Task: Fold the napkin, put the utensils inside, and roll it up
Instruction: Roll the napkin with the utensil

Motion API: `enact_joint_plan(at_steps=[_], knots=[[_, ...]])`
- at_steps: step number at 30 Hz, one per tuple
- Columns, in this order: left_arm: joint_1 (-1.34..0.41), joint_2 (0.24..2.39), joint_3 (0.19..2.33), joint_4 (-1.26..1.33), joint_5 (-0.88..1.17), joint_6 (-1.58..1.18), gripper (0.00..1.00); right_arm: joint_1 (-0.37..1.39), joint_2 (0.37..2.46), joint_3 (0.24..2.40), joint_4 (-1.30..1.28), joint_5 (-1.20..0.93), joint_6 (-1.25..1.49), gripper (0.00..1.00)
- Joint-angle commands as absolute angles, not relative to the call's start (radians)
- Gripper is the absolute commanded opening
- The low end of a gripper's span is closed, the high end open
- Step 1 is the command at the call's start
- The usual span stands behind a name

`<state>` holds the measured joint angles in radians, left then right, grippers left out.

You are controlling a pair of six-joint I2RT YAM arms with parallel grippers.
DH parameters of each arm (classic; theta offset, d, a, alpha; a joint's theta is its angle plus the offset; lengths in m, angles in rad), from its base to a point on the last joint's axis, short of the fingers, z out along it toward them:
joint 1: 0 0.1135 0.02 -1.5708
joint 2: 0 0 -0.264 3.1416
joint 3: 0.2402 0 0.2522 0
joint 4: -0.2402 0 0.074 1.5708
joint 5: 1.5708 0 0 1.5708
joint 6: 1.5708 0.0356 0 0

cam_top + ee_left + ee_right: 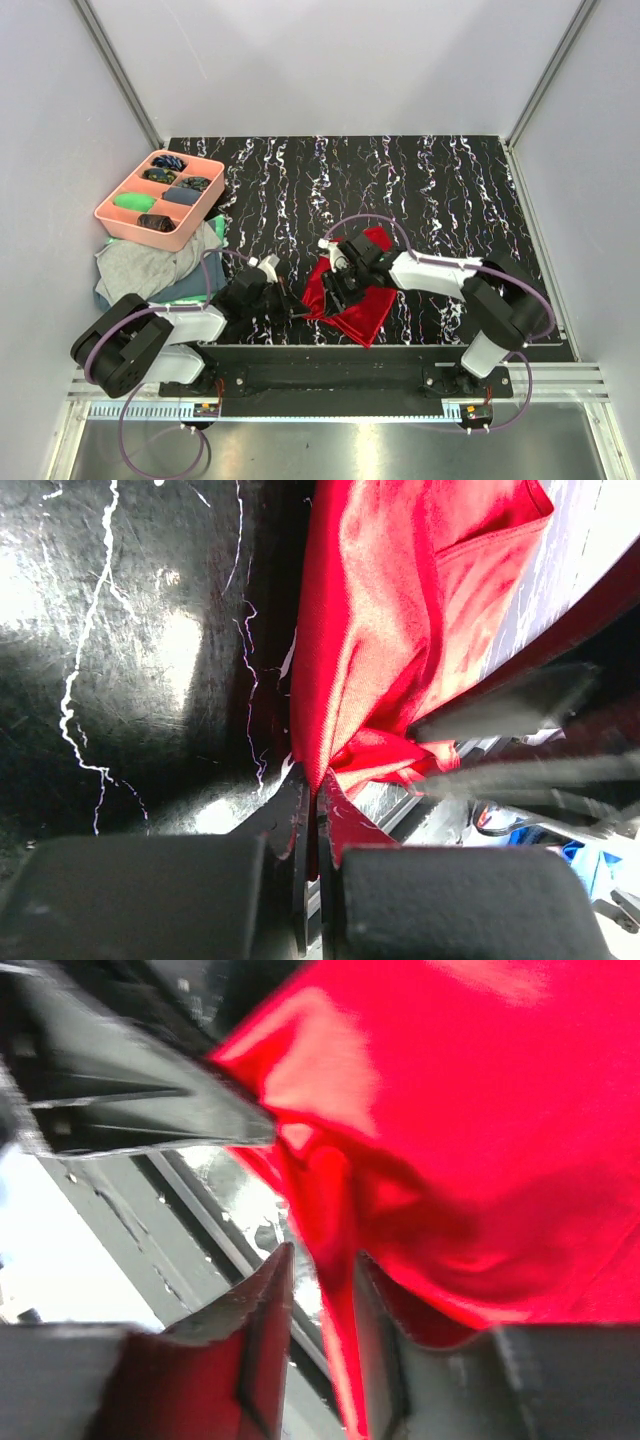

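The napkin [350, 300] lies crumpled near the near edge of the table [400, 180], about mid-width, between the 2 arms. The left gripper [312, 830] is clamped on a fold at the napkin's left corner; in the left wrist view the jaws meet with red cloth pinched between them. The right gripper [320, 1300] sits on top of the napkin with its jaws partly apart and a ridge of cloth running between them; whether it has any hold I cannot tell. No utensils show in any view, so they may be under the cloth or out of sight.

Risks, as I judge them:
- With 1 firm pinch and 1 loose one, a pull by the left arm could drag the whole napkin sideways instead of spreading it flat.
- The cloth is bunched, so a fold made now would likely come out uneven.
- The arms are close together over the napkin; a careless move could knock them into each other.
- The napkin sits near the table's near edge and could slide off.
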<state>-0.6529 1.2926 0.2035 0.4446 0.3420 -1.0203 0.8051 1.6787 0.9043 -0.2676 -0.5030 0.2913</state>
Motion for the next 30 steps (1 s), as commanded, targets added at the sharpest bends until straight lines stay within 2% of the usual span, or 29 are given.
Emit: enact_joint_plan(at_steps=[1, 4, 5, 8, 17, 24, 27, 30], knots=[[-0.655, 1.301, 0.239, 0.459, 0.364, -1.055, 0.00, 0.893, 1.573, 0.930, -0.279, -0.324, 0.291, 0.58], [-0.653, 1.302, 0.244, 0.456, 0.368, -1.066, 0.00, 0.980, 1.534, 0.928, -0.279, -0.160, 0.285, 0.69], [-0.653, 1.304, 0.244, 0.457, 0.373, -1.072, 0.00, 1.030, 1.526, 0.925, -0.275, -0.112, 0.284, 0.77], [-0.652, 1.296, 0.245, 0.460, 0.377, -1.083, 0.00, 1.116, 1.519, 0.913, -0.259, 0.079, 0.270, 0.82], [-0.641, 1.259, 0.245, 0.417, 0.373, -1.071, 0.00, 1.325, 1.555, 0.874, -0.201, 0.523, 0.229, 0.83], [-0.621, 1.236, 0.229, 0.420, 0.383, -1.075, 0.00, 1.359, 1.598, 0.881, -0.175, 0.517, 0.195, 0.84], [-0.618, 1.229, 0.230, 0.413, 0.383, -1.071, 0.00, 1.370, 1.637, 0.884, -0.167, 0.506, 0.196, 0.82], [-0.612, 1.229, 0.230, 0.410, 0.391, -1.068, 0.00, 1.373, 1.672, 0.882, -0.169, 0.520, 0.215, 0.75]])
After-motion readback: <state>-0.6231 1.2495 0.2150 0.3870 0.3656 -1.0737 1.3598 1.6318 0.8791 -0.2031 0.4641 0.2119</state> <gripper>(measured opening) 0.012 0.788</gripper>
